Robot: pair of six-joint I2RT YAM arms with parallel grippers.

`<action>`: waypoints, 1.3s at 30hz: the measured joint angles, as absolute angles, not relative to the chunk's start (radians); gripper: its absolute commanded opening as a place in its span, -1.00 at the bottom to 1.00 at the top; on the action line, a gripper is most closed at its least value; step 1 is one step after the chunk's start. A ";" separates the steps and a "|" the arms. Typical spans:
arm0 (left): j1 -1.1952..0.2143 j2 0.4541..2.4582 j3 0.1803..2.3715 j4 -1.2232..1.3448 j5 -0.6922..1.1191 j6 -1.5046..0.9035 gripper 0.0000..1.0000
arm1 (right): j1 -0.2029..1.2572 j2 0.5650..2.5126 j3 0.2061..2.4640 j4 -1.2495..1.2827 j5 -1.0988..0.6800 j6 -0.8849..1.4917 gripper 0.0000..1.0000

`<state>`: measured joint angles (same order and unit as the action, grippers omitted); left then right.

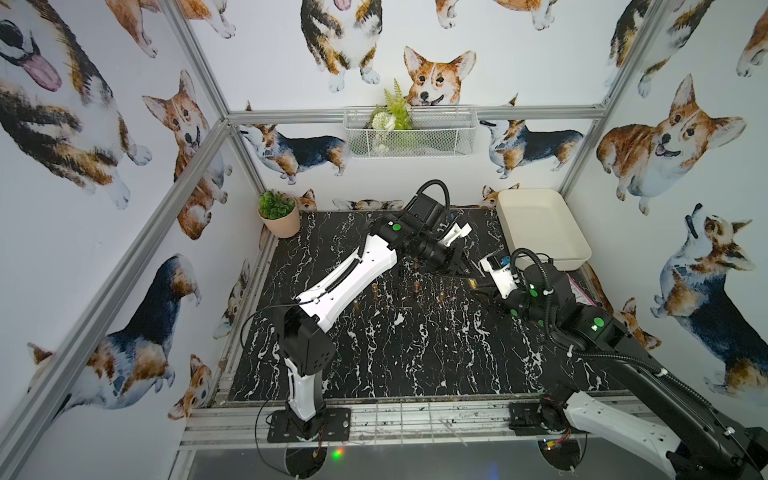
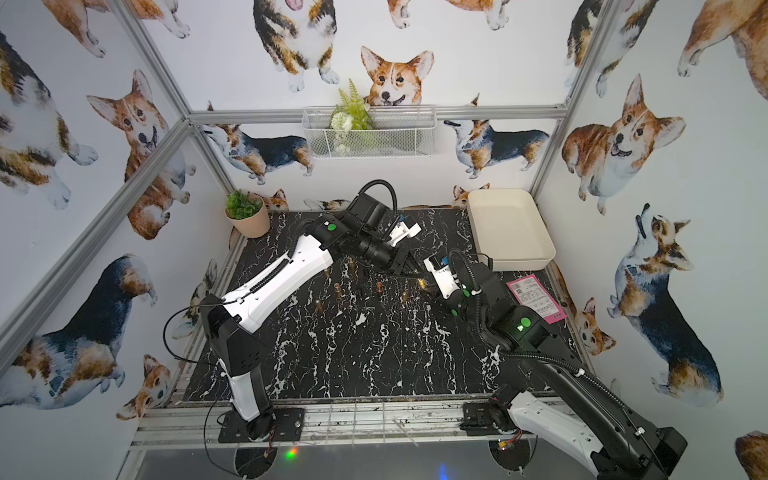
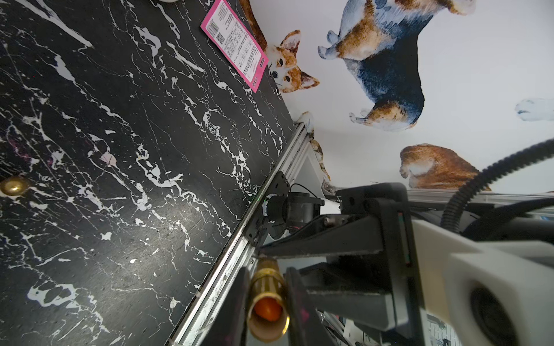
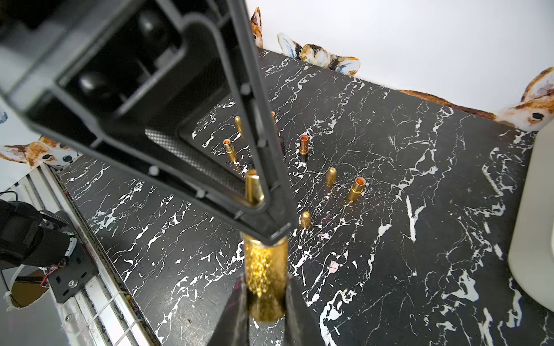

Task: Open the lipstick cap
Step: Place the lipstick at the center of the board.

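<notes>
- Holding one lipstick (image 3: 267, 299) clear of the marble table (image 3: 120, 149), I have it spanning from one set of jaws straight into the other.
- My left gripper (image 3: 266, 278) is closed down onto it. Both fingers lie against the gold tube, one on each side, with no daylight that I can see.
- My right gripper (image 4: 265, 281) is clamped too, pinching the glittered gold barrel (image 4: 265, 266) of that same lipstick. The left fingertip touches the barrel's far end.
- One thing puzzles me: the end lying between the left jaws is open and shows the orange stick (image 3: 267, 310) inside (so no cap covers that end). I cannot tell whether the glittered part is the cap or the base.
- I see no gap between the part in the left jaws and the part in the right jaws, so I judge the pull-apart not yet done. Both grips look set, and the separating pull is what is left.
- Beyond the right jaws, well apart from them, opened lipsticks (image 4: 356, 188) and loose gold caps (image 4: 331, 176) stand on the table (finished ones, I would guess).
</notes>
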<state>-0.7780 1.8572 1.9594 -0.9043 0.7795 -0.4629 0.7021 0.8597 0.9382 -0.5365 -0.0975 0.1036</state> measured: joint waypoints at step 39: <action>-0.773 2.000 2.109 -0.935 0.458 -0.440 -0.67 | 0.705 0.699 0.970 -0.672 0.064 0.133 -0.03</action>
